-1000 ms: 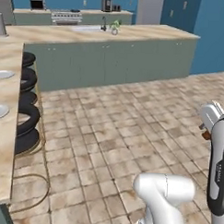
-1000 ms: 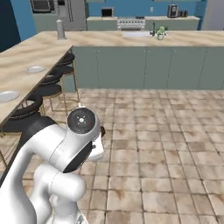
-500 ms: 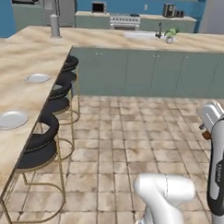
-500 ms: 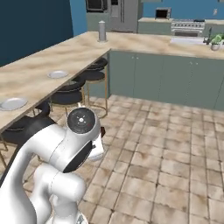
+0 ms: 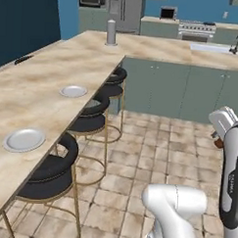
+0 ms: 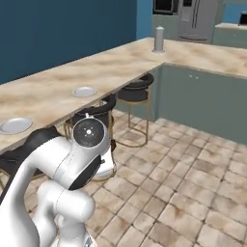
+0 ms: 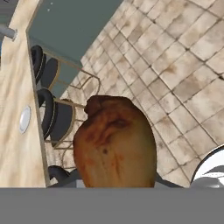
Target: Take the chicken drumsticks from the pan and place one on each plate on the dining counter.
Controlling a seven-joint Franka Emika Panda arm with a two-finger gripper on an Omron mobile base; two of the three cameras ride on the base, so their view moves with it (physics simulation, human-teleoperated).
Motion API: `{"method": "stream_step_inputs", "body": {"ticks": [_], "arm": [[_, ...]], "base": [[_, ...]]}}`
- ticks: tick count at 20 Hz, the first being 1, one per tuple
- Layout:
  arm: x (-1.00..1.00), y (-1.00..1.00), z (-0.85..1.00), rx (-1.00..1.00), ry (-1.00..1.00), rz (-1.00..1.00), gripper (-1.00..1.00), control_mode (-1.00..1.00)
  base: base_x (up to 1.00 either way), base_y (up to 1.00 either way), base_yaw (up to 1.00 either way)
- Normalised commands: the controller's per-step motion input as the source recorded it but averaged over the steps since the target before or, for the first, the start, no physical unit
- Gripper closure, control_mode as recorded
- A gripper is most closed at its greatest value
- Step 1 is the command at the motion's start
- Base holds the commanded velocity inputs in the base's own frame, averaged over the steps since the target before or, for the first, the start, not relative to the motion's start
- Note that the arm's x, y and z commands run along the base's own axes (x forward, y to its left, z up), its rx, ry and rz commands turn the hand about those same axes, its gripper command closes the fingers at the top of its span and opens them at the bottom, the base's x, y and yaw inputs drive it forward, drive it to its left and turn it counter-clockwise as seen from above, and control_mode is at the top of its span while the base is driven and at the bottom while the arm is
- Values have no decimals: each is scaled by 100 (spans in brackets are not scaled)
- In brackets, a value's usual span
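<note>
Hand view: we had a browned chicken drumstick [image 7: 114,144] right in front of the lens, bulbous end up, hanging over the tiled floor [image 7: 183,57].
Grip: the gripper's jaws were pinched on that drumstick; the tips themselves were hidden behind the meat, so we read the hold from how it sat.
Landmark: the dining counter [image 5: 39,93] ran along the left of the left base view, and we place everything else against it.
Plates: two white plates lay on the counter near its stool-side edge, the near plate [image 5: 24,139] and the far plate [image 5: 73,91], well apart, both bare as far as we could see.
Stools: black-cushioned stools [image 5: 50,174] stood tucked under that same edge, between us and the plates.
Arm: the white arm [image 6: 72,159] was folded close beside the counter's stool side in the right base view, the drumstick not yet over the counter.
Step in hand: carrying the piece to a plate, we judged.
How to do it well: we would keep the pinch firm, lift clear of the counter edge and stool backs, centre over one bare plate, lower until the meat touches, then let go.
Risk: a loose hold could drop it onto the floor.
</note>
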Motion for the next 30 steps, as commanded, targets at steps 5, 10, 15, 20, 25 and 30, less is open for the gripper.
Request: {"method": "stream_step_inputs", "body": {"ticks": [5,10,15,20,25,30], "arm": [[0,0,0,0,0,0,100,100],[0,0,0,0,0,0,100,100],[0,0,0,0,0,0,100,100],[0,0,0,0,0,0,100,100],[0,0,0,0,0,0,100,100],[0,0,0,0,0,0,100,100]], "base": [[64,-67,50],[56,-54,42],[64,-38,36],[46,-33,30],[35,-19,34],[58,-10,37]]}}
